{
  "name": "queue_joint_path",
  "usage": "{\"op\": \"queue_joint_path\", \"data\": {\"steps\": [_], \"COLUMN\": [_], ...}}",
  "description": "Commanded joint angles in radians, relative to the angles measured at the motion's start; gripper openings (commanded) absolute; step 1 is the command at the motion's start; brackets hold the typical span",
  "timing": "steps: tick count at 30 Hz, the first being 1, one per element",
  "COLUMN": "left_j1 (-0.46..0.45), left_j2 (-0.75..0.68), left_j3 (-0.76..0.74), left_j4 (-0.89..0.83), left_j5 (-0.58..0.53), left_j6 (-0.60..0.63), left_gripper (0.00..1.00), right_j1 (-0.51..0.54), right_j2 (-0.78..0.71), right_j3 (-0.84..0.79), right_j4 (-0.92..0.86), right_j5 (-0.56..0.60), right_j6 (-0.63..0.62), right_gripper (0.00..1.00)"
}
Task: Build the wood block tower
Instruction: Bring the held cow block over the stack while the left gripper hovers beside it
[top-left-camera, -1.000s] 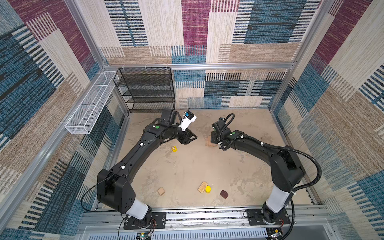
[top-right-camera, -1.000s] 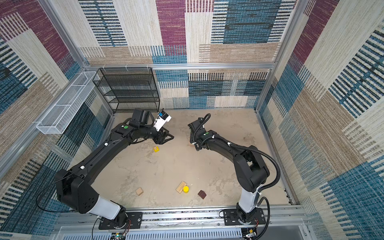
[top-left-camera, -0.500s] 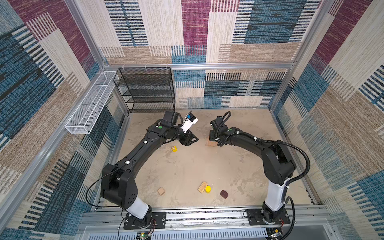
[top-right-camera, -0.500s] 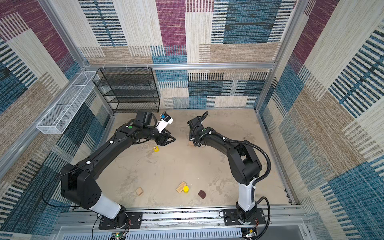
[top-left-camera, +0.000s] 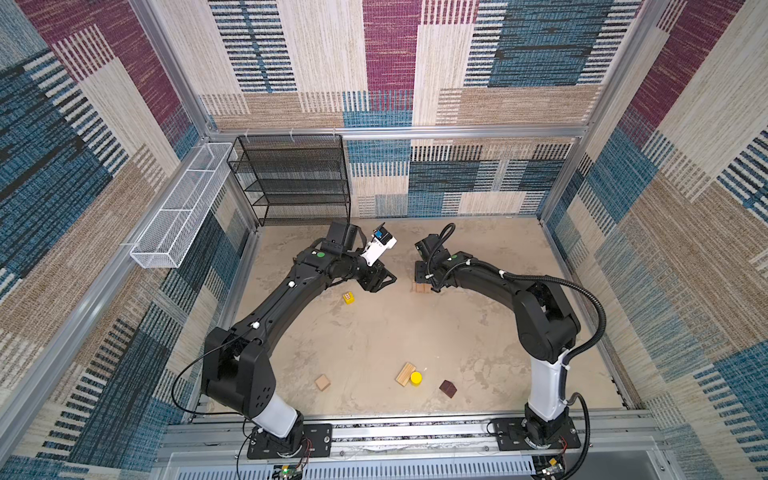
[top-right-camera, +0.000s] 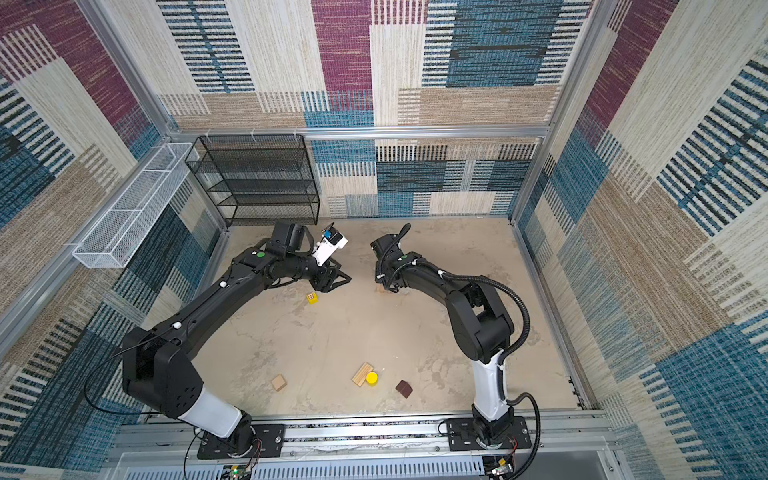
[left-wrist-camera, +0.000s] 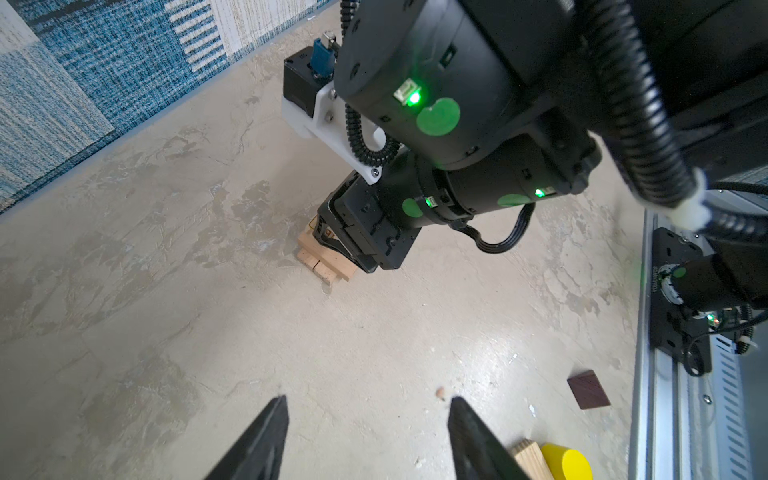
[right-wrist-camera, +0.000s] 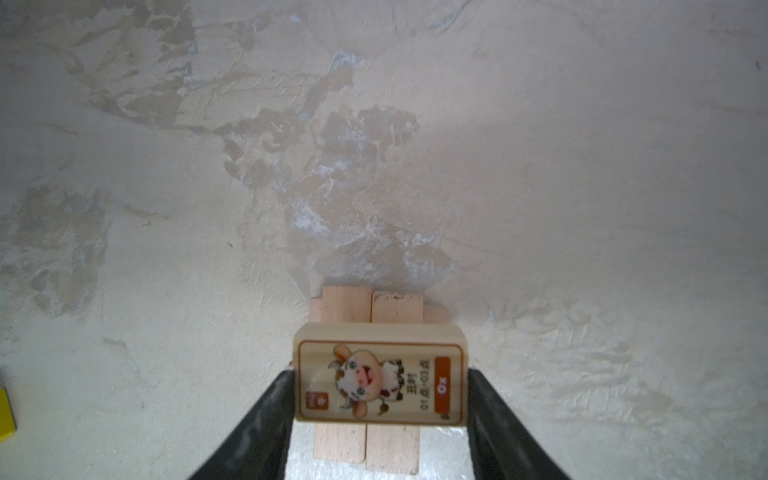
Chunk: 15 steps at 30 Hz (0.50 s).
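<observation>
Plainly the step in hand is laying the next course. The right gripper (right-wrist-camera: 380, 376) has its fingers clamped on the two short ends of the Ox plank (right-wrist-camera: 376, 361), a pale block printed with a cartoon ox and an orange label. It holds that plank crosswise over the wood block tower (right-wrist-camera: 370, 305). The tower so far is low. Two bare pale planks lie side by side and touching, and under them the ends of a lower course peek out at right angles. In the left wrist view the tower (left-wrist-camera: 322, 259) sits directly beneath the right arm's wrist. In a top view the tower (top-left-camera: 420, 287) shows only as a pale edge at that gripper, toward the far middle of the floor (top-left-camera: 374, 332). Whether the Ox plank already rests on the planks or hangs just above them I cannot tell. The next move, I judge, calls for seating it flat and square, then letting go without nudging the course below. The left gripper (left-wrist-camera: 368, 401) hangs near with its fingers apart and nothing between them, close to the yellow dotted cube (top-left-camera: 348, 297). Well apart, near the front rail, wait the tan cube (top-left-camera: 322, 382), a loose pale plank (top-left-camera: 405, 374) just beside the yellow cylinder (top-left-camera: 416, 377), and the dark brown house-shaped block (top-left-camera: 448, 388).
</observation>
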<state>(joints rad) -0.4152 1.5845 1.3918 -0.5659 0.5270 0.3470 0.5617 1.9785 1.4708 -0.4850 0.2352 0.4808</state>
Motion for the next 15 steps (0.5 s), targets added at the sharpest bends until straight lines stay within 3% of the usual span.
{"op": "queue_joint_path", "data": {"steps": [1,15], "left_j1": [0.0,0.0], "left_j2": [0.003,0.003], "left_j3": [0.004,0.004], "left_j4": [-0.003,-0.003], "left_j5": [0.002,-0.003], "left_j6": [0.011,0.013], "left_gripper": [0.66,0.66], "right_j1": [0.001,0.001], "right_j2": [0.011,0.048], "right_j3": [0.014,0.052], "right_j4": [-0.001,-0.023], "right_j5": [-0.001,-0.016], "right_j6": [-0.004,0.001], "right_gripper": [0.03,0.06]}}
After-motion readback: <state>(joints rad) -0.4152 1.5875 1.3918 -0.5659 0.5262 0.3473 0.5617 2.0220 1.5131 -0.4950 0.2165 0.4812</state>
